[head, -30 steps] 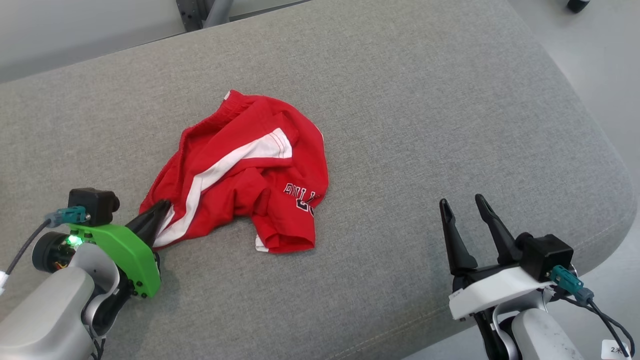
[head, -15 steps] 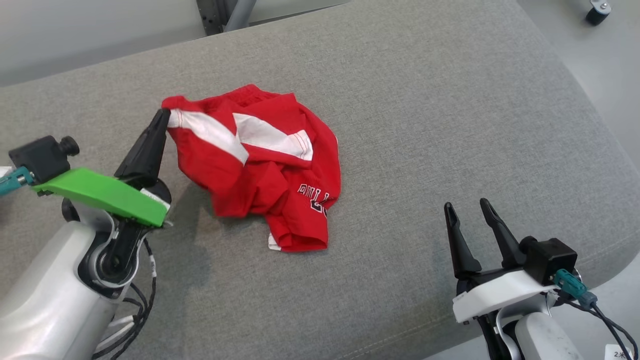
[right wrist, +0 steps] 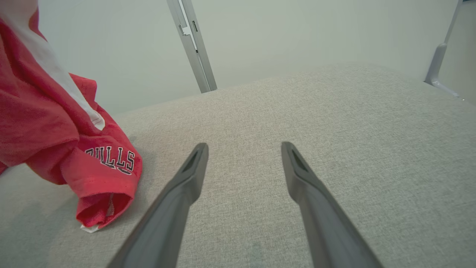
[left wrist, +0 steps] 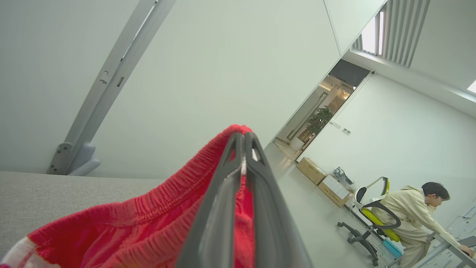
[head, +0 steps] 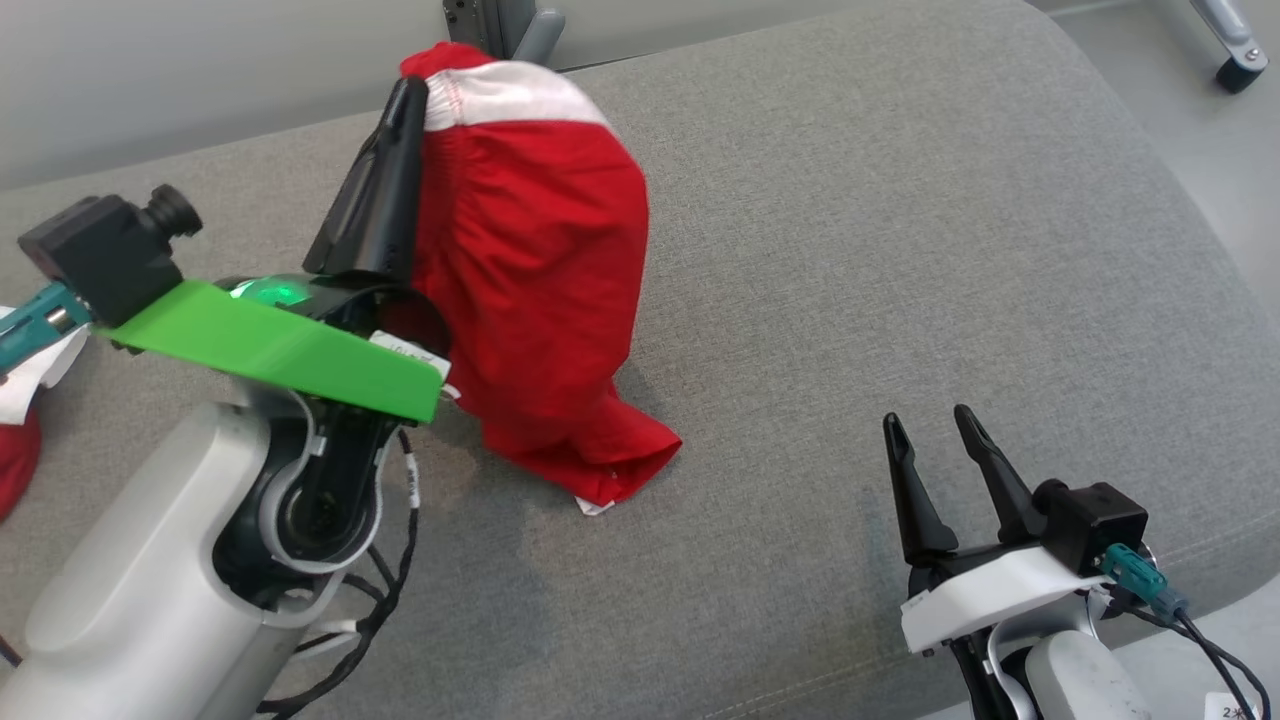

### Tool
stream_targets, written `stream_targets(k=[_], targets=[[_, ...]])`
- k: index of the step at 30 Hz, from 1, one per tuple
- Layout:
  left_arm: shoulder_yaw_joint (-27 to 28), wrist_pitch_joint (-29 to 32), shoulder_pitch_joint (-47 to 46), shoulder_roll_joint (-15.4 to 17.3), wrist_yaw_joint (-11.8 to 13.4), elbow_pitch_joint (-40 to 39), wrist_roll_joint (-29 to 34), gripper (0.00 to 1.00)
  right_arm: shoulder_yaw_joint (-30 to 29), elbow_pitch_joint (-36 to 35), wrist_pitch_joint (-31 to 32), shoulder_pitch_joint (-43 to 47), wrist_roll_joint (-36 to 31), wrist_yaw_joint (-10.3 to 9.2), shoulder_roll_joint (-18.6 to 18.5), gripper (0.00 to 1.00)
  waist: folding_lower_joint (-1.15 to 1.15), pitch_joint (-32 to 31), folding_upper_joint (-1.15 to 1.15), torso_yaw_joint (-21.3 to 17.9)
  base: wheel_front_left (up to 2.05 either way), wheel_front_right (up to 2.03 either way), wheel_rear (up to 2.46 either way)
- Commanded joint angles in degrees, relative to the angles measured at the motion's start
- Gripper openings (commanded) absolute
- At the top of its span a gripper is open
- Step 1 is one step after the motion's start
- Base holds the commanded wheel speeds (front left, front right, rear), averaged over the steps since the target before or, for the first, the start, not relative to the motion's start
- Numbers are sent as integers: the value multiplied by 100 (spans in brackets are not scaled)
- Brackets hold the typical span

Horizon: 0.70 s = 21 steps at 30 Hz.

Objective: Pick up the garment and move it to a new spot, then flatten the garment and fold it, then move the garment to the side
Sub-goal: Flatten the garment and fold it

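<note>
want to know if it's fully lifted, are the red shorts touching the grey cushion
Touching: right wrist view shows the red shorts with a leg hem lying on the grey cushion.

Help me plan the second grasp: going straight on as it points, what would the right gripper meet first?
Probably the bare grey cushion: the open right gripper aims down at its surface. The red shorts hang off to its left, out of line. Depth is hard to judge.

Head view: my left claw covers the waistband section of the garment that it clamps. Right wrist view: garment cropped at left edge. The red item at head view's left edge: cropped, type indeterminate.
</note>
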Motion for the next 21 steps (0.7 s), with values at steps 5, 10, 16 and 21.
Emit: stream_targets(k=[5,10,16,21], targets=[[-300,201,-486,-380,246,-207,197,0,110,31,-18,-50,121,-4,-6,100,0,-18,28,-189,0,0,0],[-563,342,-713,-675,169,-9,236,0,132,39,-18,-67,179,-4,-6,100,0,9,28,-386,0,0,0],[-876,423,-878,-1115,-12,321,223,0,144,42,-18,-39,241,-4,-5,100,0,44,28,-672,0,0,0],[-1002,420,-672,-1188,-104,565,146,0,94,31,-18,7,259,-4,-4,100,0,75,28,-782,0,0,0]])
